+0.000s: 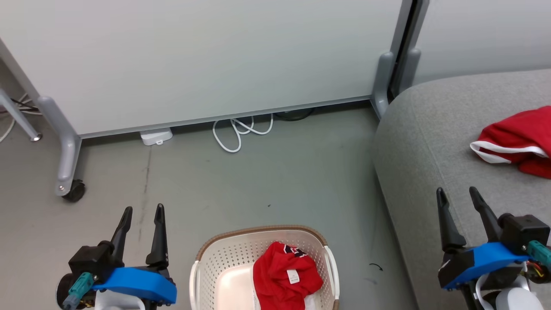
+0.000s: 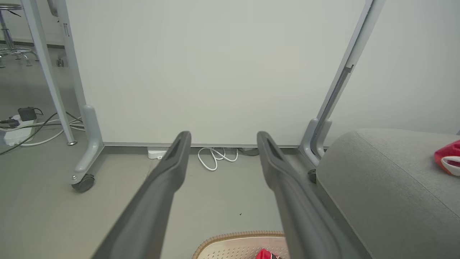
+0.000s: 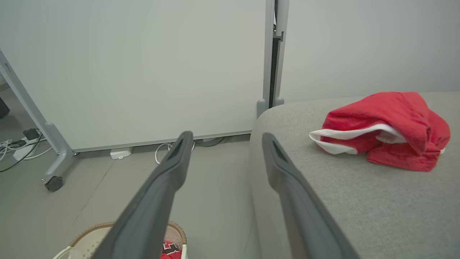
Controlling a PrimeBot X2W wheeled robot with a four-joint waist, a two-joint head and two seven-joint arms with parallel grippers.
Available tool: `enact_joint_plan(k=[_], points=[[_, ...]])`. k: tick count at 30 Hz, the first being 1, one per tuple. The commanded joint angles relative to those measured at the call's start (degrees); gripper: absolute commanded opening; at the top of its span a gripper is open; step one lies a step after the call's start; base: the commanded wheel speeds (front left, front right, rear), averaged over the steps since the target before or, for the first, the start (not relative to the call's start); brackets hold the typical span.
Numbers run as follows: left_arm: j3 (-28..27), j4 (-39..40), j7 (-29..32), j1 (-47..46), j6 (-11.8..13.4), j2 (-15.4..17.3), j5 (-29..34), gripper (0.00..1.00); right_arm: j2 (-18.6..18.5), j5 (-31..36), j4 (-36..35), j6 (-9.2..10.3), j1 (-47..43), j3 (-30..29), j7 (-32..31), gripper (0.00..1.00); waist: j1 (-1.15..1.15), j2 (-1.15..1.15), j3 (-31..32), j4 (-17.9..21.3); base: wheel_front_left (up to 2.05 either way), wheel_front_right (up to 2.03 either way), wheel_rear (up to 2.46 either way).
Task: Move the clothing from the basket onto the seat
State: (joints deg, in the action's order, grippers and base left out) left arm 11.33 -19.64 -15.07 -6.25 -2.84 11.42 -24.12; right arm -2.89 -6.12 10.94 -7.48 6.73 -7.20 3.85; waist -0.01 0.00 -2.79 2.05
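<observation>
- You are about halfway: one red garment (image 1: 518, 137) already lies crumpled on the seat (image 1: 422, 142), well to the robot's right, with its white trim showing.
- The lettered garment (image 1: 282, 271) sits bunched in the basket (image 1: 258, 230), towards its right half, with bare basket bottom to its left. The basket stands on the floor (image 1: 280, 181) just beside the seat's rounded edge, between the two arms.
- Your left gripper (image 1: 143, 209) hovers over the floor left of the basket, fingers spread and holding nothing.
- Your right gripper (image 1: 456, 191) hangs above the seat's front edge, fingers likewise parted and empty, near the garment there but not touching it.
- The step in hand, as I judge it, is the reach for the last garment. Neither gripper is over the basket yet.
- Next, bring one arm in over the rim and down onto the raised fold of the red heap. Keep the fingers wide until they straddle cloth, and pinch high so you miss the basket's side.
- Lift well above the rim before swinging right to the seat. Soft cloth will trail and may drag the light basket.
</observation>
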Motion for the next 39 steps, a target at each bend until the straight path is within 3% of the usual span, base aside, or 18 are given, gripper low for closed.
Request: enact_joint_plan(k=[1,15,39], points=[[-0.8,-0.5,-0.1,0.4,-0.1,-0.2,0.2,1.0,0.0,-0.1,-0.6,-0.03,-1.4,0.2,0.0,1.0,0.01,0.0,0.4,-0.9,0.0,0.0,0.0],[-4.7,-3.2,-0.1,1.7,-1.3,-1.7,1.4,1.0,0.0,-0.8,-2.6,-0.03,-5.0,1.6,-1.4,1.0,0.01,0.0,1.2,-3.7,0.0,0.0,0.0],[-7.7,-3.1,-0.1,1.4,-3.2,-4.0,4.7,1.0,0.0,-1.1,-3.8,-0.03,-4.7,3.2,-2.5,1.0,0.01,0.0,-0.1,-3.0,0.0,0.0,0.0]])
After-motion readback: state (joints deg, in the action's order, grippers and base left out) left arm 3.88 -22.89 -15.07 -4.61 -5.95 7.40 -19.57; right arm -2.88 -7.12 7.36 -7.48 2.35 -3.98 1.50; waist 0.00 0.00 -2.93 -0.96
